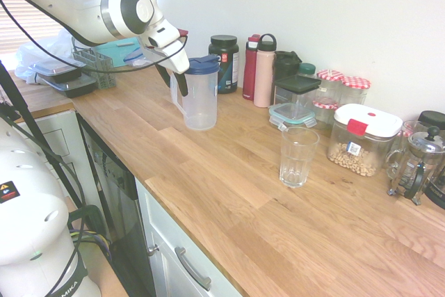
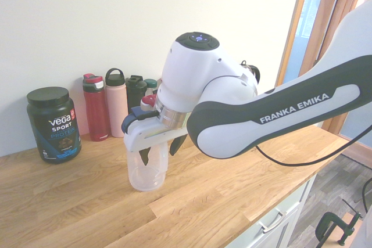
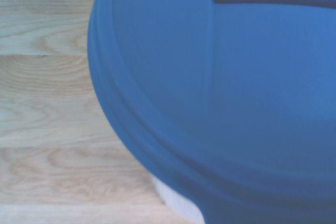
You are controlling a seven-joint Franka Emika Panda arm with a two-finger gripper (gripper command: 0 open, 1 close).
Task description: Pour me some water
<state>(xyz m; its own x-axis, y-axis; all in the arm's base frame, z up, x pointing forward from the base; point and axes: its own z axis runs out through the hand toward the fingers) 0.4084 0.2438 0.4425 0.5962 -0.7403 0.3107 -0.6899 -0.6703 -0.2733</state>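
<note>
- On the wooden counter (image 1: 229,193), close to its back-left part in the first exterior view: clear pitcher (image 1: 201,102), upright, blue lid (image 1: 203,65) on. Water level inside: can't tell.
- Pitcher's handle (image 1: 176,97) faces the robot arm (image 1: 76,8), side away from the wall.
- Gripper (image 1: 175,89) open, fingers apart, pointing down at the handle, one on either side of it. Contact with the handle: can't tell.
- Wrist view: blue lid from close above, blurry, fills most of the picture.
- Drinking glass (image 1: 299,158): upright, well apart from the pitcher, nearer the French press end. Looks empty.
- Black protein tub (image 2: 55,126): near the pitcher, by the wall.
- Red bottle (image 2: 96,108) and pink bottle (image 2: 116,105): side by side along the wall, dark bottle (image 2: 136,92) next to them.
- Lidded food containers (image 1: 295,99): between bottles and glass, jars with red checked lids (image 1: 353,92) behind.
- White-lidded container (image 1: 361,140): pale pieces in the bottom, red clip at front.
- French press (image 1: 417,165): beside that container.
- Far end of counter: black-lidded trays (image 1: 69,83), rack (image 1: 101,67), plastic bag (image 1: 52,53).
</note>
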